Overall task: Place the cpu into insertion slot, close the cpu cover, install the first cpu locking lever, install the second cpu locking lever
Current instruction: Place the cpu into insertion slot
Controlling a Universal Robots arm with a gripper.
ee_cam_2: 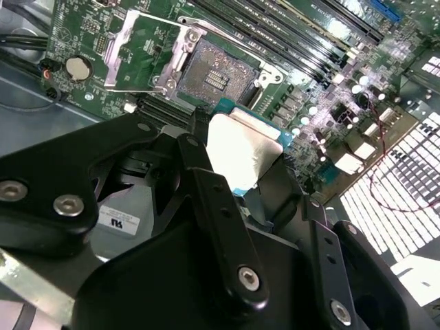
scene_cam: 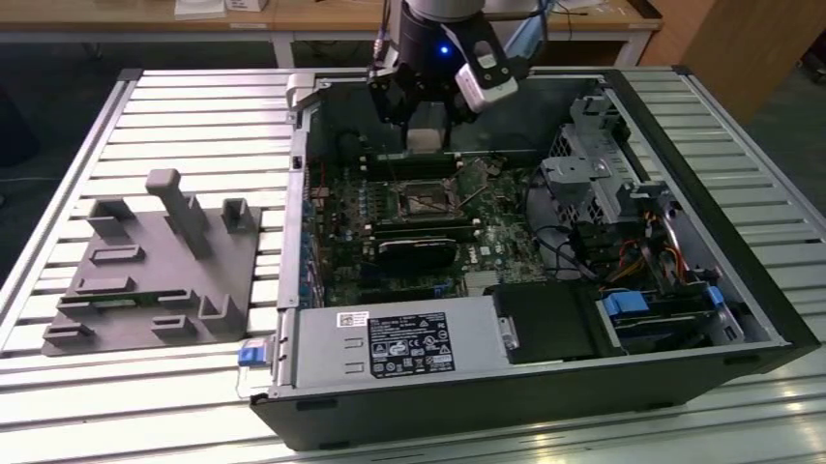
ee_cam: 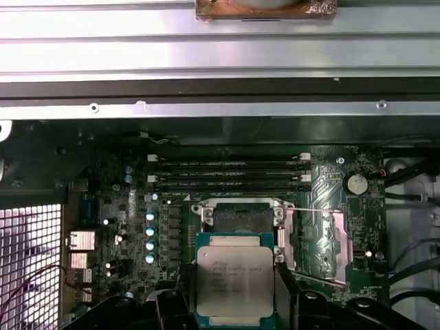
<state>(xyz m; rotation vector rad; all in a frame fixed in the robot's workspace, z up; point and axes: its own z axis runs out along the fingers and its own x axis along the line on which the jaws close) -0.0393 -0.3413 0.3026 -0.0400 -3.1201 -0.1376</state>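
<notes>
From the exterior view, I have the arm reaching down into the open computer case (scene_cam: pixel 543 242), which lies on the slatted tabletop (scene_cam: pixel 193 106) toward its edge on the exterior view's right, with a grey fixture block (scene_cam: pixel 155 261) near the opposite edge. The claw (scene_cam: pixel 427 135) hangs over the far edge of the motherboard (scene_cam: pixel 387 222), just short of the insertion slot (scene_cam: pixel 420 198). In the second wrist view the claw is closed on the cpu (ee_cam_2: pixel 244 155), with the black fingers (ee_cam_2: pixel 213 206) pinching it edge-on. The chip is apart from the board, tilted in this view, and sits beside the slot (ee_cam_2: pixel 213 72) rather than over it. The cpu cover (ee_cam_2: pixel 141 51) is swung back, leaving the slot bare. In the first wrist view the cpu (ee_cam: pixel 235 282) shows a pale grey metal lid on a blue-green rim, square and flat, just beside the empty slot (ee_cam: pixel 240 218). The cover (ee_cam: pixel 317 244) lies open at the slot's side, and the memory sticks (ee_cam: pixel 227 175) run beyond it. I judge the first step is in hand: the chip is carried but not seated. Seating it calls for squaring the chip over the slot and keeping it level, since a skewed drop could damage the contacts.
</notes>
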